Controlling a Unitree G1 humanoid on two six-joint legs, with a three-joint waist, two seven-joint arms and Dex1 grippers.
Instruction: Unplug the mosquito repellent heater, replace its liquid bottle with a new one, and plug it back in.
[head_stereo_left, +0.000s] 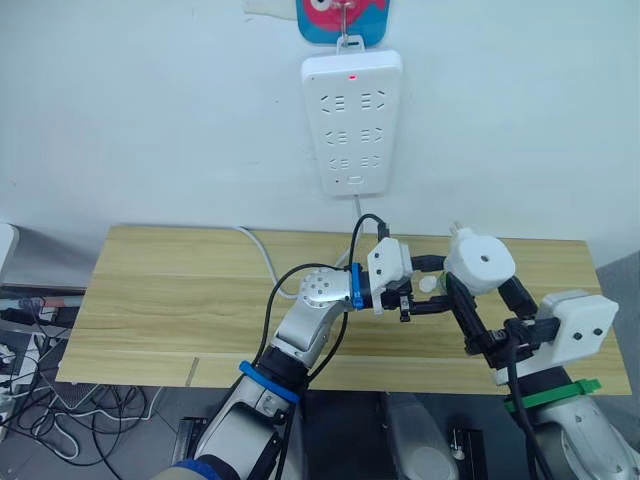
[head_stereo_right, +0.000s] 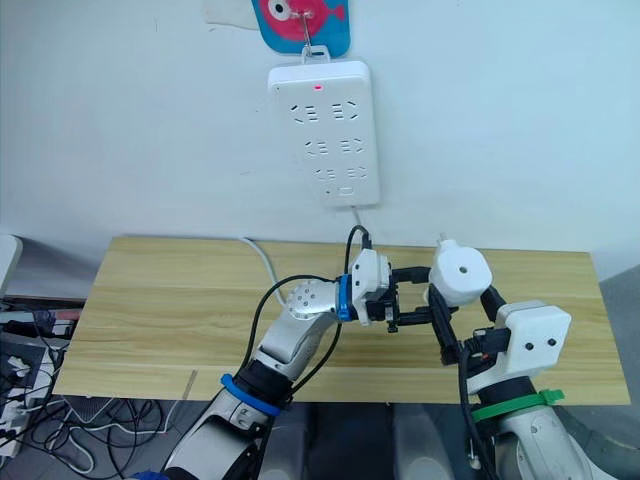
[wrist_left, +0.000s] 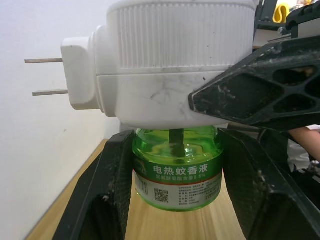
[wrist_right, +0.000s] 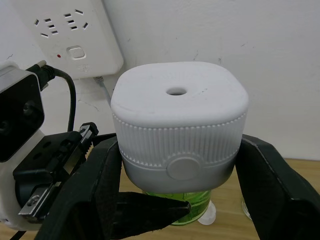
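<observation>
The wooden table (head_stereo_left: 180, 290) spans the lower half of the head views, set against a white wall. At twelve o'clock above it hangs the long white power strip (head_stereo_left: 351, 120), its red light on and, as far as the pictures show, every socket vacant.

Over the table's middle, toward four o'clock of the strip, the two arms meet. The right gripper (wrist_right: 177, 165) is clamped on the mosquito repellent heater (head_stereo_left: 479, 260), one black finger on each side of its ribbed white body, holding it in the air clear of the tabletop. Its two metal plug prongs (wrist_left: 45, 76) stick out bare toward the wall, so the unplugging is done.

Beneath the heater hangs the green liquid bottle (wrist_left: 177, 167), its neck seated in the housing and the wick visible through the glass. The left gripper (wrist_left: 175, 190) reaches in from nine o'clock of the heater, its fingers standing either side of the bottle's label. The contact itself is hard to make out, so whether they have a firm hold on the bottle or are letting it go is not certain.

In the right wrist view a small clear object (wrist_right: 207, 215) lies on the table below the bottle; what it is cannot be told.

By this reading the task is most of the way along: the fresh bottle is fitted, and the heater has yet to be returned to the strip.
</observation>
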